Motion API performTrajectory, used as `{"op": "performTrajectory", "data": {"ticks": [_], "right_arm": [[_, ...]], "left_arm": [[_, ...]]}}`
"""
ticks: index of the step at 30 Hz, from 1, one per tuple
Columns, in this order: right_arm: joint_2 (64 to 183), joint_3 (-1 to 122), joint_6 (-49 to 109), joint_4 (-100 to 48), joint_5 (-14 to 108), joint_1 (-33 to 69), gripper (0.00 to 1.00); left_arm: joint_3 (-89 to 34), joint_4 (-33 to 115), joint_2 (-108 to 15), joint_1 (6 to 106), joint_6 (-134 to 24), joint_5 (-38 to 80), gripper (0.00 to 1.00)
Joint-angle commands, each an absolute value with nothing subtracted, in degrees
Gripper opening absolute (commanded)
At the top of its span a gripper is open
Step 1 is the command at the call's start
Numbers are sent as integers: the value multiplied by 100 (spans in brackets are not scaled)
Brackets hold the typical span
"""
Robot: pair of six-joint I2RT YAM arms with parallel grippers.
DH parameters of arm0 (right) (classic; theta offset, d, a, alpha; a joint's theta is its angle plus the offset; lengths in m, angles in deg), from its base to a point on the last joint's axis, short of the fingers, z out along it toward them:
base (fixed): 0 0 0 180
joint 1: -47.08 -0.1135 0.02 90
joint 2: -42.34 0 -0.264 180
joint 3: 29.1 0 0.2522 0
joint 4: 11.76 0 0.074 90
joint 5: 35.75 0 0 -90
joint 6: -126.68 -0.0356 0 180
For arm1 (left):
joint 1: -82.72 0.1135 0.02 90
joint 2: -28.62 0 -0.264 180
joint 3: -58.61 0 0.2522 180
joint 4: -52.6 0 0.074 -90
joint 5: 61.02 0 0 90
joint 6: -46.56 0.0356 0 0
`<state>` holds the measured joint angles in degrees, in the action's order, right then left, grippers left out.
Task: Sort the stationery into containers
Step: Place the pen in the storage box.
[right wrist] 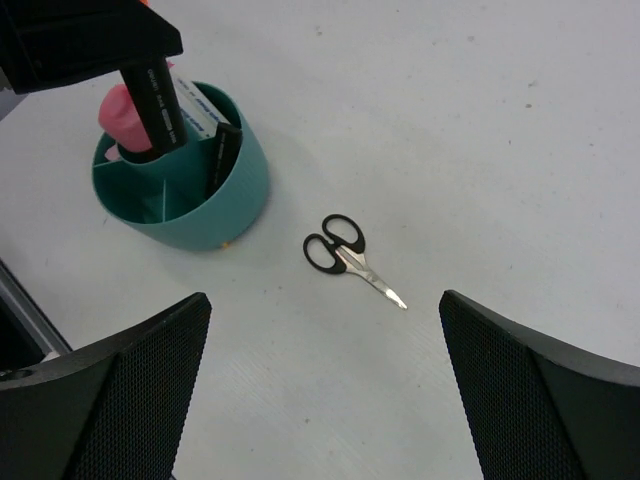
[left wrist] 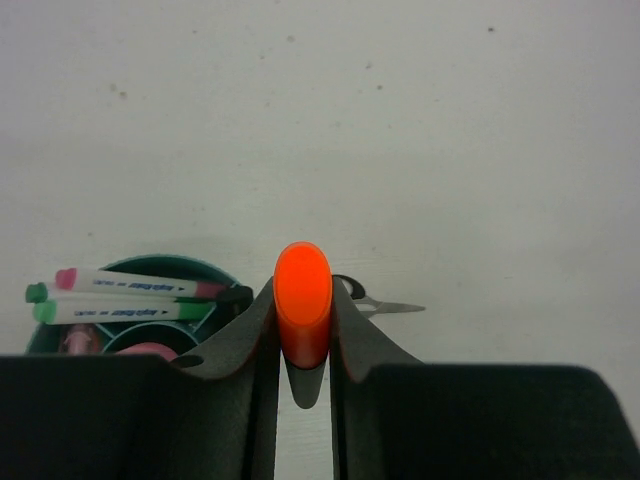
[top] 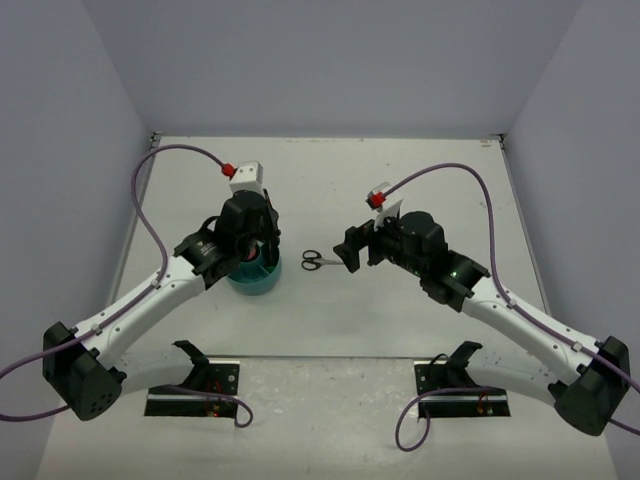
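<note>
My left gripper (top: 248,243) (left wrist: 303,318) is shut on a black highlighter with an orange cap (left wrist: 303,285). It holds the highlighter upright, with the lower end above the round teal organizer (top: 256,281) (right wrist: 215,205). The highlighter's black body (right wrist: 156,98) shows in the right wrist view. Thin white pens (left wrist: 125,297) and a pink tube (right wrist: 118,115) are in the organizer. Black-handled scissors (top: 317,262) (right wrist: 343,249) lie flat on the table, just right of the organizer. My right gripper (top: 352,250) (right wrist: 322,300) is open and empty, just right of the scissors.
The grey table (top: 400,320) is walled at the back and on both sides. The arm bases and two black mounting plates (top: 195,390) sit at the near edge. Purple cables (top: 150,215) loop over each arm.
</note>
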<state>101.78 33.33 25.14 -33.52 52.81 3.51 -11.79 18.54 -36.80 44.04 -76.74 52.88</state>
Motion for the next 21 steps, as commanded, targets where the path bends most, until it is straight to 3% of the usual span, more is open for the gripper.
{"op": "performTrajectory", "data": {"ticks": [1,19,21], "right_arm": [[9978,3089,2178,-3089,6041,340,99],[9789,2852,2367,-2930,5442,340,99],[9800,2857,2378,-2925,5448,340,99]], "left_arm": [[-1103,1569,-4002,4378,-7443,6247,0],[-79,2442,-3932,4106,-7359,6291,0],[-57,2454,-3916,4095,-7348,6275,6]]}}
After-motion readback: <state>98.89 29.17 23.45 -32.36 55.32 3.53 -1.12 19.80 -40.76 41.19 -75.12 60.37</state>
